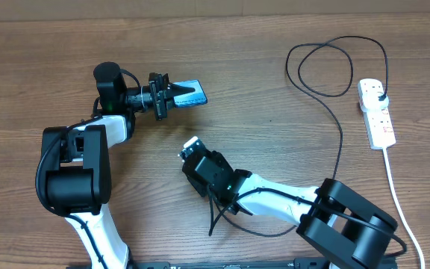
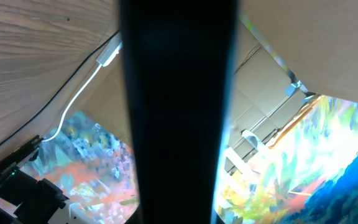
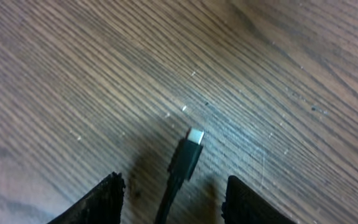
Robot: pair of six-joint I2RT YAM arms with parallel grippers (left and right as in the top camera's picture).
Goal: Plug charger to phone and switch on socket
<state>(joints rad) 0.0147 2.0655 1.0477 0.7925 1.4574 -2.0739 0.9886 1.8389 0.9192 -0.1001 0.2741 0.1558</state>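
The phone point(image 1: 191, 93), its screen lit blue, is held off the table at the back left, with my left gripper point(image 1: 172, 94) shut on its near end. In the left wrist view the phone point(image 2: 178, 93) is a dark bar filling the middle. The charger's black cable point(image 1: 340, 134) loops at the back right, and its plug point(image 1: 380, 94) sits in the white socket point(image 1: 383, 127). In the right wrist view the connector tip point(image 3: 188, 152) lies on the wood between the fingers of my right gripper point(image 3: 173, 183). Those jaws are open, with a gap on either side of the cable. Overhead, the right gripper point(image 1: 190, 149) is at mid-table.
The socket's thick white cord point(image 1: 398, 194) runs down the right side toward the front edge. The black cable passes under my right arm point(image 1: 275, 196) and comes out near the front point(image 1: 213, 220). Bare wooden tabletop point(image 1: 260, 112) separates the phone from the right gripper.
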